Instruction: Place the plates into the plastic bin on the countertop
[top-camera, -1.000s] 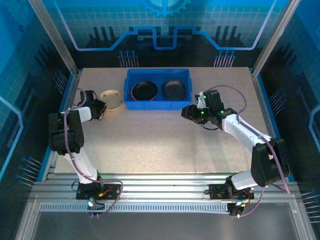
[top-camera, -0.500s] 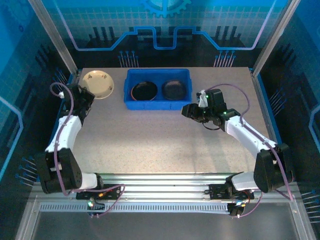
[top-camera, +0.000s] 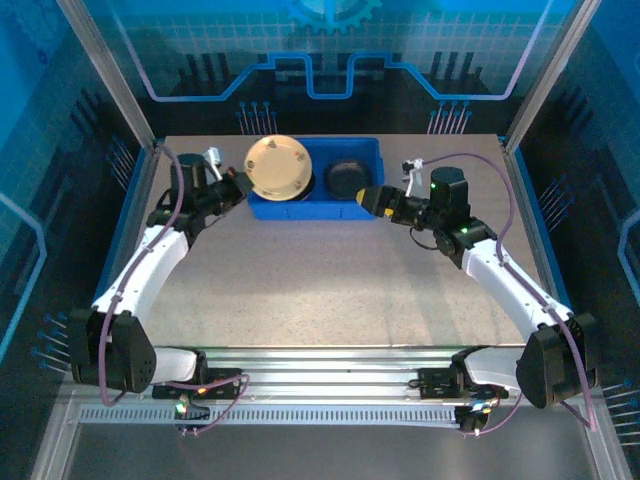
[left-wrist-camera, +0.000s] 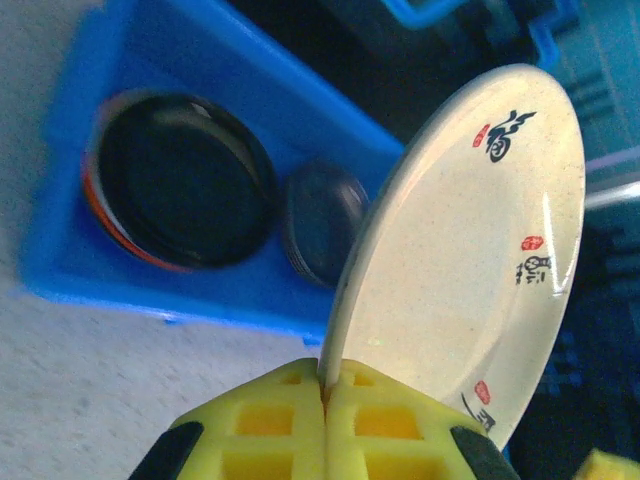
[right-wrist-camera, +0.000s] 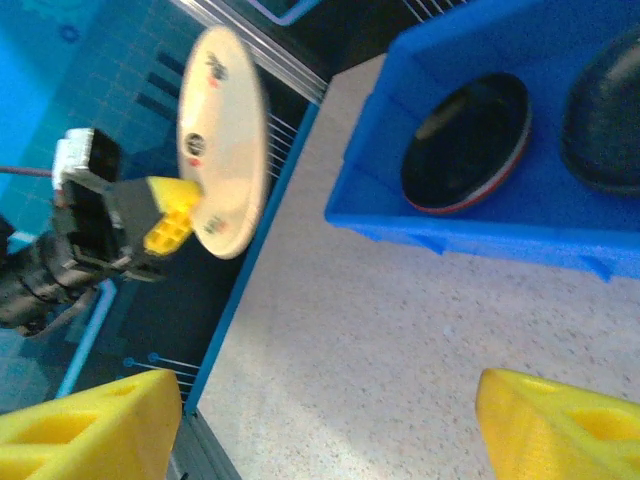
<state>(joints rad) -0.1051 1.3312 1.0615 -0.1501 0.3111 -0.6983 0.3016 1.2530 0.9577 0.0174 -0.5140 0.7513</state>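
Cream plate (top-camera: 277, 168), pinched by its rim in the closed left pincer (left-wrist-camera: 325, 398) and held tilted over the left end of the blue bin (top-camera: 315, 210), at the middle of the desk's (top-camera: 330, 290) far edge. Black plates (left-wrist-camera: 180, 180) and grey plates (top-camera: 347, 178) are already binned. The right pincer (top-camera: 372, 197) is spread wide and empty. Only this plate's handover to the right pincer and release are judged outstanding.

The left gripper (left-wrist-camera: 325, 385), its yellow padded fingers (left-wrist-camera: 270, 425) pressed together, pinched the lower rim of a cream round plate (left-wrist-camera: 470, 250) with small black and red marks, held tilted on edge. Beyond it lay a bright blue plastic bin (left-wrist-camera: 200, 290) holding a glossy black round plate (left-wrist-camera: 185, 180), orange-edged on its left, and a dark grey round plate (left-wrist-camera: 320, 225) beside it. The bin sat on a beige speckled countertop (left-wrist-camera: 120, 390).
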